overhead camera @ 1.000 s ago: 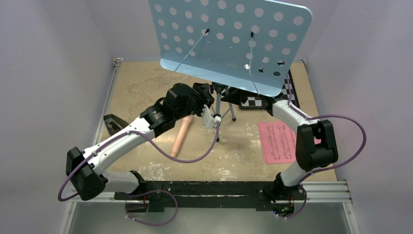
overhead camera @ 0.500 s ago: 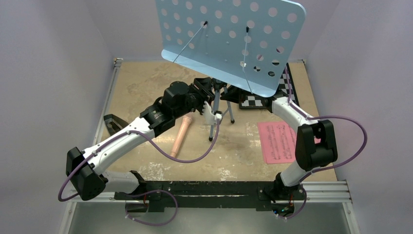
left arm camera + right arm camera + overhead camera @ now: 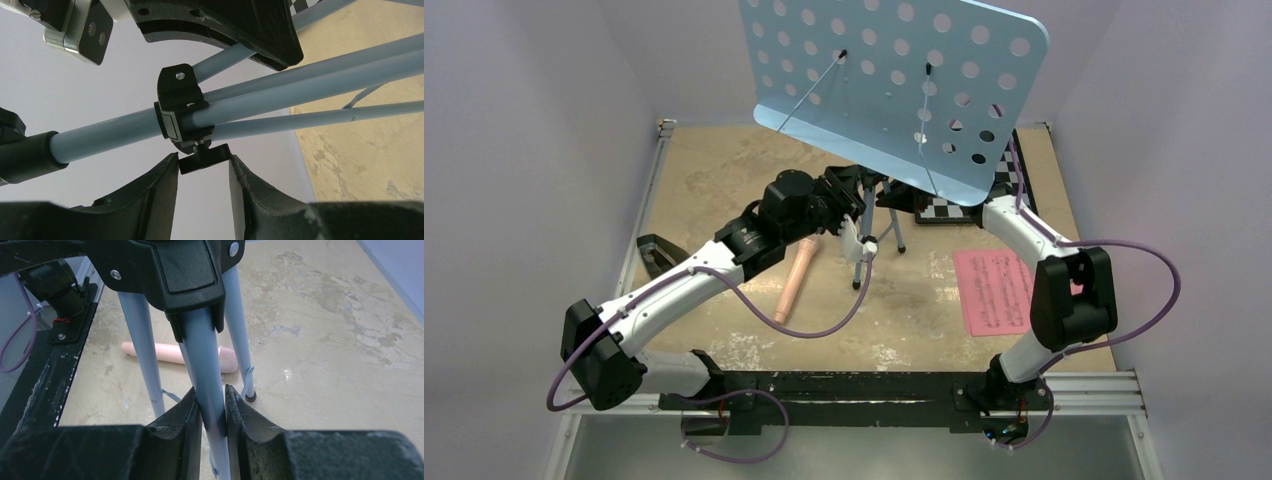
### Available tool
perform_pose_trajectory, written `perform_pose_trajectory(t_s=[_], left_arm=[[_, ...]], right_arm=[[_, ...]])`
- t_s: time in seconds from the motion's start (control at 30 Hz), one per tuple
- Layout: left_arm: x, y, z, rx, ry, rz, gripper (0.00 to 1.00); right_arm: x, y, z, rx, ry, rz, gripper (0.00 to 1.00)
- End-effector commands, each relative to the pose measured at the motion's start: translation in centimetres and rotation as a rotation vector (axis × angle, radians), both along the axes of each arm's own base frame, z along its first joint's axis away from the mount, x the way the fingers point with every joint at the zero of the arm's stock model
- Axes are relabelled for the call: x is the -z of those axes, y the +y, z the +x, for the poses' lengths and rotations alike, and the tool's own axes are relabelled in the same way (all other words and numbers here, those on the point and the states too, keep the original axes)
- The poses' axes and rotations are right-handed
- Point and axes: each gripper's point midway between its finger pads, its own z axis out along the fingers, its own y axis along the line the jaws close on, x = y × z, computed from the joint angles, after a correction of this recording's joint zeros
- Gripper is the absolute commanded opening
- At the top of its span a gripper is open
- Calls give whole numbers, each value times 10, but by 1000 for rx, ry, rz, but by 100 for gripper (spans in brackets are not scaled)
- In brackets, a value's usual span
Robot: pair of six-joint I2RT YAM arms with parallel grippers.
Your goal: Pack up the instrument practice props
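Beige table (image 3: 724, 180); left gripper (image 3: 202, 164) pinching music stand (image 3: 894, 80) knob (image 3: 206, 156), right gripper (image 3: 210, 392) clamping leg (image 3: 204, 347).

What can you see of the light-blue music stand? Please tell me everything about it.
The music stand looks like painted metal: a light-blue plate full of round holes, with two thin wire page holders, tilted high above the table on slim light-blue tubes. A black hub joins the tripod legs. The left end effector is closed on the black knob of a collar on the tubes; the right end effector clamps one tube.
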Motion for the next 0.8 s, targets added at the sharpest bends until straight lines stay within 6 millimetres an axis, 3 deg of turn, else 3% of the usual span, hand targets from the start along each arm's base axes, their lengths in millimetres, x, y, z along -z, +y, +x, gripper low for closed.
perform_pose_trajectory(t_s=[0.0, 0.27, 0.47, 0.77], left_arm=[[4, -4, 0, 26, -17, 13, 44], [-4, 2, -4, -47, 151, -130, 39], [-1, 5, -20, -96, 373, -269, 33], [-2, 1, -45, -139, 703, -521, 31]], right_arm=[[0, 0, -6, 7, 35, -25, 0], [2, -1, -7, 9, 28, -41, 0], [5, -2, -8, 14, 36, -50, 0], [10, -2, -6, 27, 43, -62, 0]])
